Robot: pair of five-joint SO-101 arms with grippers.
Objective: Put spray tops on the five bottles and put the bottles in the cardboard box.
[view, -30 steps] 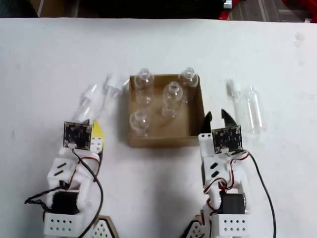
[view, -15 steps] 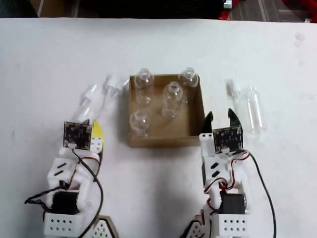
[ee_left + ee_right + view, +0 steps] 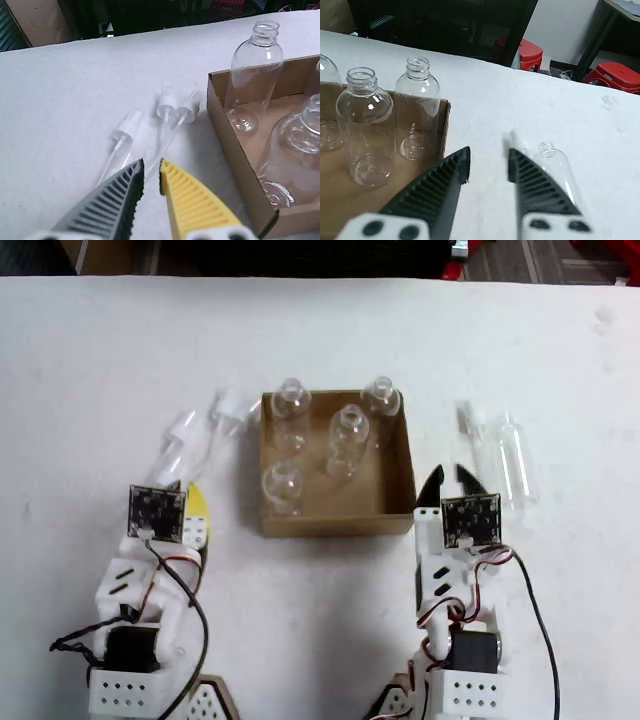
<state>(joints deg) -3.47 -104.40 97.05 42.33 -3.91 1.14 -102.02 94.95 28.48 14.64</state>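
White table carries the cardboard box, where four bottles stand without tops. The fifth bottle lies just beside the box (a spray top rests next to it). I think the right gripper, half open and empty, should close across this bottle's body, not its neck. The left gripper shows a narrow gap and holds nothing.

You're looking at bottles of clear, glossy plastic that catch the light. The box is matt brown cardboard with raw cut edges. The spray tops look like smooth, milky plastic. Your table is matt white and faintly grainy. The left gripper and right gripper show ribbed, matt plastic.
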